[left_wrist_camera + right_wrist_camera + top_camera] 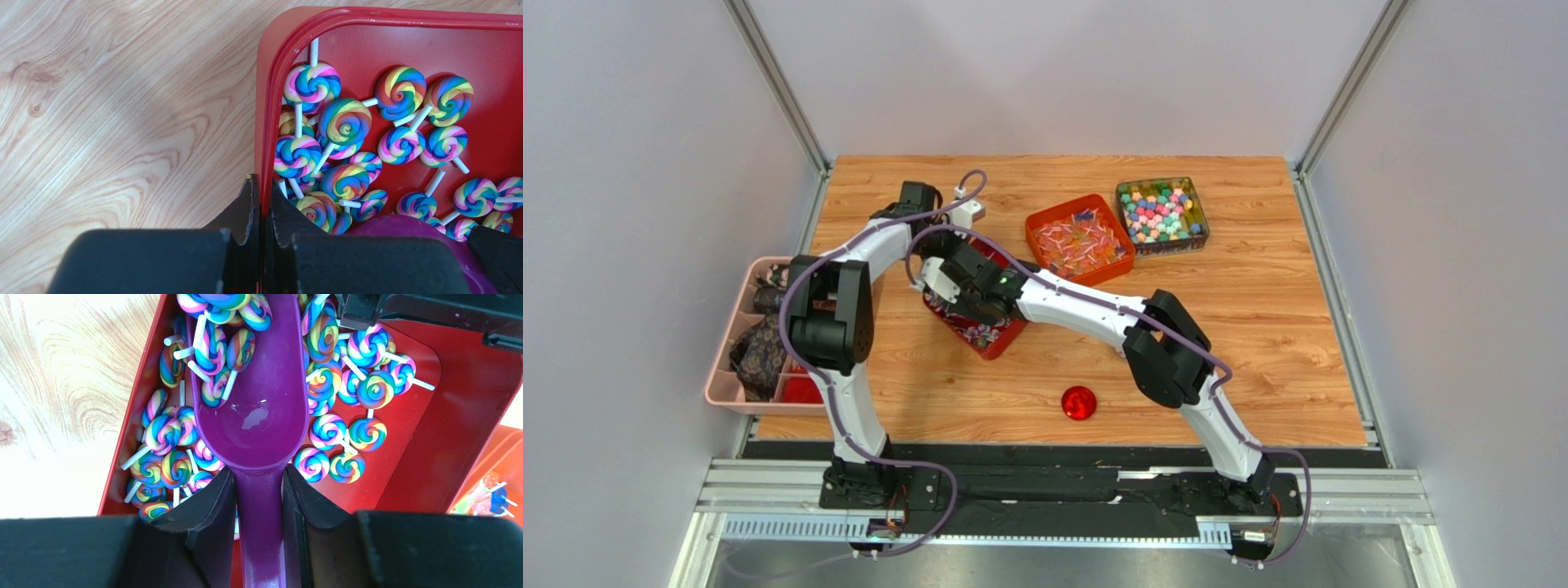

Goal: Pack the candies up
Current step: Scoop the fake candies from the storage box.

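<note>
A red tin (269, 92) near the table's middle holds the candies (344, 122), many rainbow swirl lollipops on white sticks. My left gripper (261, 184) is shut on the tin's left rim, one finger outside and one inside. My right gripper (259, 474) is shut on the handle of a purple scoop (261, 410). The scoop's bowl lies down in the tin, with a few lollipops (221, 349) resting at its far end. In the top view both grippers meet over the red tin (987, 328), which the arms partly hide.
An orange-red tray (1081, 239) of wrapped sweets and a square tin (1162, 213) of tiny mixed-colour sweets stand at the back right. A round red lid (1079, 402) lies near the front edge. A pink bin (725, 374) sits off the table's left side.
</note>
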